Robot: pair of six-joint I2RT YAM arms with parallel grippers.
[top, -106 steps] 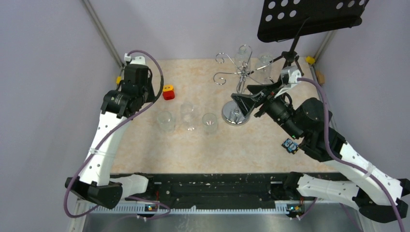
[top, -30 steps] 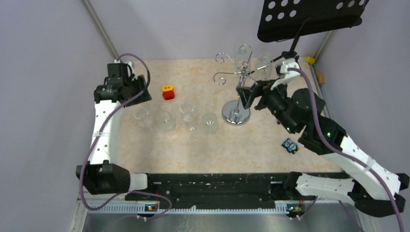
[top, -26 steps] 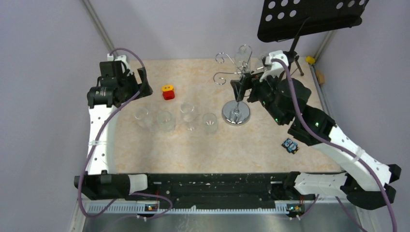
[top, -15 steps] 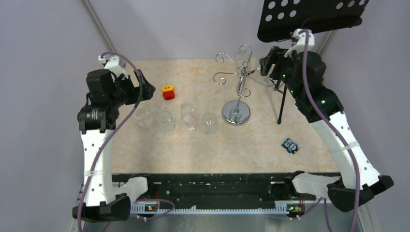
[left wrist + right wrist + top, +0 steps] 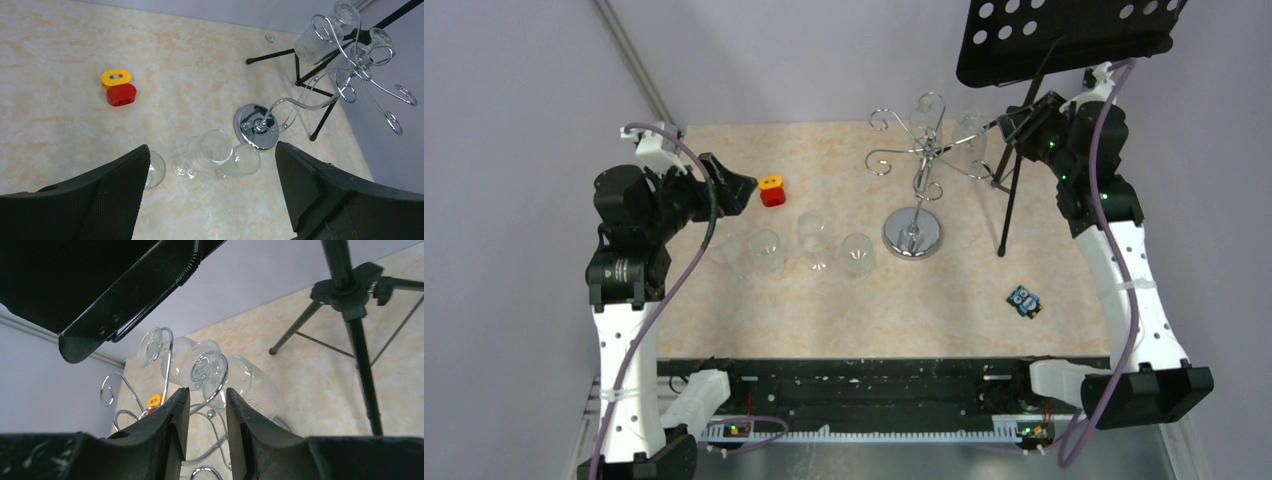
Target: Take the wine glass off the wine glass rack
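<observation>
Beige marbled table (image 5: 944,300). Right of centre, wine glass rack (image 5: 912,236) stood on disc base. To its left, clear glasses (image 5: 815,240) set in row; red-yellow block (image 5: 772,190) placed behind them. Near right edge, tripod stand (image 5: 1010,200) planted, small blue-black item (image 5: 1024,300) laid.

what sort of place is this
Probably a robot lab test cell, not a kitchen: left arm and right arm mounted at a table edge, plain walls enclosing it, and staged props like the wine glass rack and music stand.
</observation>
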